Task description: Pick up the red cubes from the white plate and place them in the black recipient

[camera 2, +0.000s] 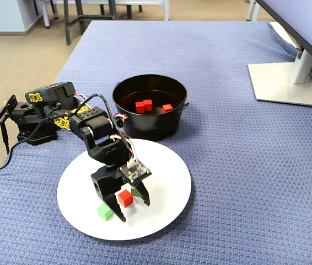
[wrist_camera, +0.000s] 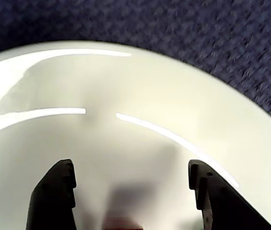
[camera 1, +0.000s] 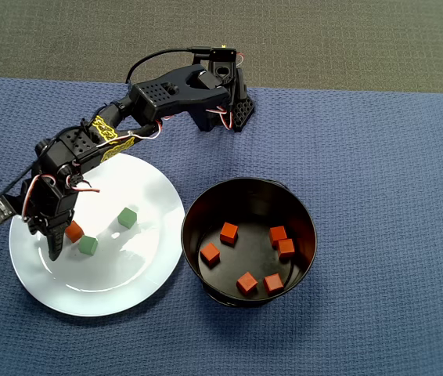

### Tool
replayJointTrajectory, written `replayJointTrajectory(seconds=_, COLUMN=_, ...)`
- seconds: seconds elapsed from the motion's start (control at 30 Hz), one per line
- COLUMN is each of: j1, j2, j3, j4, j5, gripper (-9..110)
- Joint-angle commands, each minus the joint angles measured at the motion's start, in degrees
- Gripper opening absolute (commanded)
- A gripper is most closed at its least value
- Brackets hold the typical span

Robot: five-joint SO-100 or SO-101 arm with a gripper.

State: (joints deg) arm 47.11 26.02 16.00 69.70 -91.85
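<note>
blue waffle-weave cloth (camera 1: 378, 157) covers the worktop, with tan floor beyond it in the fixed view and a monitor stand (camera 2: 288, 83) at the right edge there. largest on the cloth is the white plate (camera 1: 139, 278), at the left of the overhead view, with the black recipient (camera 1: 206, 205) just beside it on the right, their rims close or touching. the black arm (camera 1: 167, 90) reaches from its base at the top of the overhead view down over the plate's left part. inside the recipient six red cubes lie on the flat bottom: one (camera 1: 228, 233), one (camera 1: 210, 254), one (camera 1: 246, 283), one (camera 1: 273, 283), and a pair touching each other near the right wall (camera 1: 282, 241). on the plate, the end effector (camera 2: 130, 208) points down with its jaws partly open, fingertips at or near the plate surface. a seventh red cube (camera 2: 125, 197) sits between the two fingers, not clamped; in the wrist view only a blurred red sliver shows at the bottom edge between the dark fingers (wrist_camera: 54, 196). two green cubes show in the overhead view, one (camera 1: 88, 245) just beside the end effector and another (camera 1: 127, 218) a little further right.
</note>
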Motion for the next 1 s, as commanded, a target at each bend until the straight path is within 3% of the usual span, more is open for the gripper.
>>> replayJointTrajectory(seconds=0.0, j1=0.7, j2=3.3, j3=5.1, j4=-3.4, j5=0.4, gripper=22)
replayJointTrajectory(seconds=0.17, j1=0.0, j2=8.5, j3=17.5, j4=-11.2, j5=1.9, gripper=20)
replayJointTrajectory(seconds=0.43, j1=-1.7, j2=14.2, j3=24.4, j4=-11.3, j5=3.5, gripper=19)
replayJointTrajectory(seconds=0.97, j1=-5.5, j2=16.3, j3=14.1, j4=2.5, j5=8.3, gripper=19)
